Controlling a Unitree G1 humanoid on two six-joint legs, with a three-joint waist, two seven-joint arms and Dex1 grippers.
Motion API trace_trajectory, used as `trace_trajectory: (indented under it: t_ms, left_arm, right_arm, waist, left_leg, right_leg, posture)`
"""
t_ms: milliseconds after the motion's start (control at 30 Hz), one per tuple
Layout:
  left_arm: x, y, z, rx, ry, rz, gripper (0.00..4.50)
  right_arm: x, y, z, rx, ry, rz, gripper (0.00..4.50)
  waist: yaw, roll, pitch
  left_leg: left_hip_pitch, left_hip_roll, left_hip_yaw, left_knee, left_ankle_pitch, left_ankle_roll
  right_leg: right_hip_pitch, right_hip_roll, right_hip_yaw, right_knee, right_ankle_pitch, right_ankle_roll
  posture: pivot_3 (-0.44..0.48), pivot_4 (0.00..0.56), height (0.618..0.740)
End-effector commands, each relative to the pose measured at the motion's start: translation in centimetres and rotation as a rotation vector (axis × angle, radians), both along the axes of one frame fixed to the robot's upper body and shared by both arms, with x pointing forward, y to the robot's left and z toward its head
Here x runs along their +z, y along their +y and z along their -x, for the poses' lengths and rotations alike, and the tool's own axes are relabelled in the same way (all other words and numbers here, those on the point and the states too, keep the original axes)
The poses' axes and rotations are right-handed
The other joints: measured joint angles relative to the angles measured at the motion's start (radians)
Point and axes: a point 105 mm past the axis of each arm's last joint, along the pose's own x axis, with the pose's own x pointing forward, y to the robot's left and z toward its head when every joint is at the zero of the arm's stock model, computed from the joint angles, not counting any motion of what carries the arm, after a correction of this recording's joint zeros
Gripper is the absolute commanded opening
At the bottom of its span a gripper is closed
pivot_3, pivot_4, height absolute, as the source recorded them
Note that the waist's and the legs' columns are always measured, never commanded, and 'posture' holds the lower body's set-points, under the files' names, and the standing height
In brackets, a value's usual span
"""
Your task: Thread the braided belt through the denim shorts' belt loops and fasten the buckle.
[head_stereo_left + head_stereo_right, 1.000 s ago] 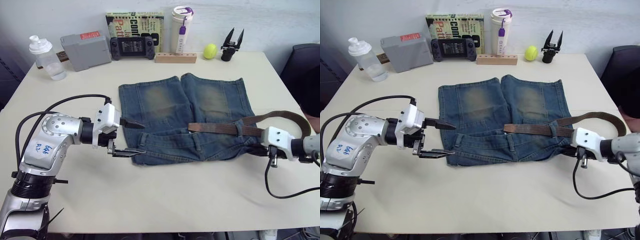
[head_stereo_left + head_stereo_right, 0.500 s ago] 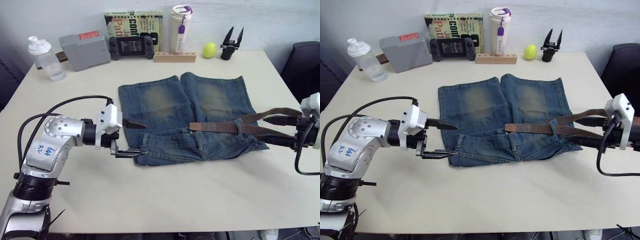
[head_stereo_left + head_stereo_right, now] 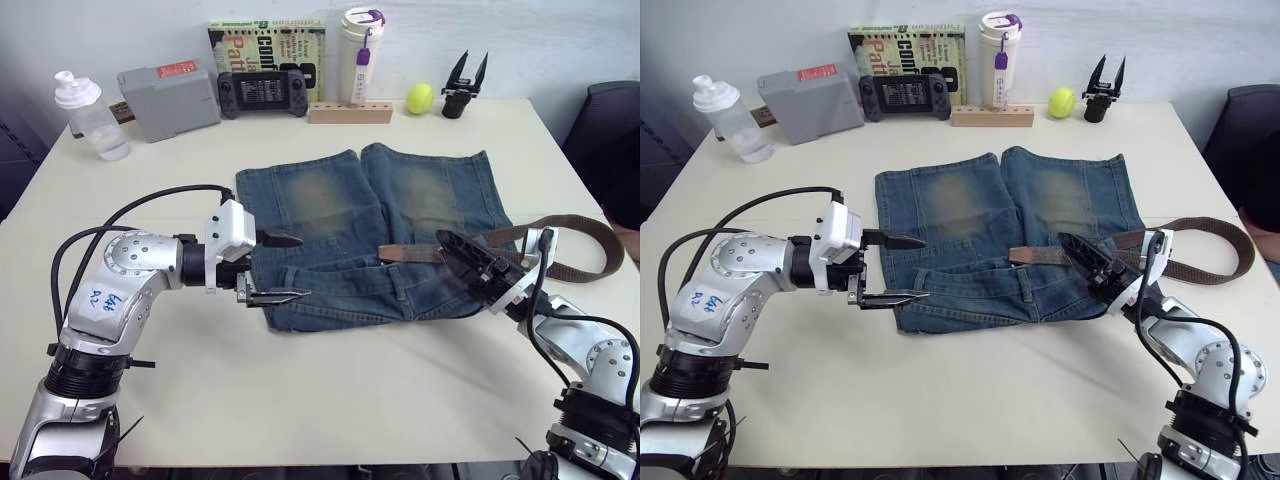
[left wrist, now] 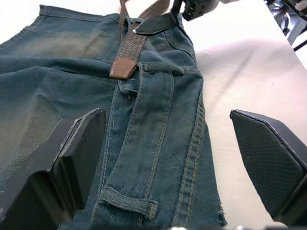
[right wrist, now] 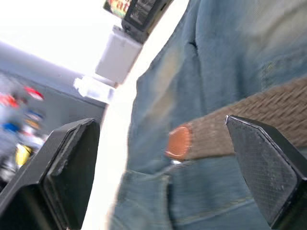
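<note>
The denim shorts (image 3: pixel 400 200) lie flat mid-table, waistband toward me. The braided belt (image 3: pixel 420 254) runs along the waistband's right half. Its tan end (image 4: pixel 123 68) rests near the middle beside a belt loop (image 4: pixel 163 68), and the rest curls off to the right (image 3: pixel 585 250). Another belt loop (image 4: pixel 127 203) sits near the left end. I cannot make out the buckle. My left gripper (image 3: pixel 290 267) is open, its fingers straddling the waistband's left corner. My right gripper (image 3: pixel 465 262) is open over the belt, holding nothing.
Along the far edge stand a clear bottle (image 3: pixel 85 115), a grey box (image 3: pixel 168 100), a game controller (image 3: pixel 263 93), a book (image 3: pixel 268 40), a tumbler (image 3: pixel 362 55), a wooden block (image 3: pixel 350 113), a tennis ball (image 3: pixel 420 99) and a spare black gripper (image 3: pixel 465 85). A dark chair (image 3: pixel 610 130) stands at the right.
My right gripper let go of the belt, opened, and swung from the table's right edge in over the waistband. The belt's right part fell back into a loop. My left gripper edged toward the shorts.
</note>
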Motion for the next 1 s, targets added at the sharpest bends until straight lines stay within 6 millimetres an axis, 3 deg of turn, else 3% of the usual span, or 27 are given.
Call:
trace_trajectory:
  t_ms: [33,300,567,967,1000]
  left_arm:
    - [0.5,0.0,0.3,0.004,-0.037,-0.012,4.50]
    - [0.3,0.3,0.3,0.024,-0.035,-0.023,4.50]
    - [0.3,0.7,-0.4,0.059,-0.059,-0.058,4.50]
    - [0.4,0.7,-0.4,0.073,-0.069,-0.057,4.50]
    - [0.4,0.7,-0.4,0.074,-0.070,-0.060,4.50]
  right_arm:
    - [0.4,0.2,0.5,0.008,0.031,-0.059,4.48]
    - [0.2,1.8,1.1,0.070,0.096,-0.111,4.48]
    - [-3.2,0.9,-1.5,-0.024,0.239,-0.080,4.48]
    - [-2.3,1.6,-3.1,-0.024,0.156,-0.198,4.48]
    - [-2.6,1.9,-3.3,-0.023,0.159,-0.202,4.24]
  waist:
    - [-0.001,0.000,0.000]
    - [-0.004,0.000,0.000]
    - [-0.004,0.000,0.000]
    - [-0.007,0.000,0.000]
    - [-0.007,0.000,0.000]
  left_leg:
    - [0.000,0.000,0.000,0.000,0.000,0.000]
    - [0.000,0.000,0.001,-0.003,0.001,0.000]
    - [-0.001,-0.001,0.002,-0.005,0.003,0.000]
    - [-0.001,0.000,0.002,-0.006,0.004,-0.001]
    - [-0.001,0.000,0.002,-0.006,0.004,0.000]
  right_leg:
    - [0.000,0.000,0.000,0.000,0.000,0.000]
    - [-0.003,0.001,0.001,0.000,0.000,0.000]
    - [-0.005,0.001,0.002,0.000,0.000,0.000]
    - [-0.006,0.001,0.003,0.001,0.000,0.000]
    - [-0.006,0.001,0.003,0.001,0.000,0.000]
  posture:
    - [0.000,0.150,0.709]
    - [0.000,0.150,0.709]
    - [0.000,0.150,0.709]
    - [0.000,0.150,0.709]
    - [0.000,0.150,0.709]
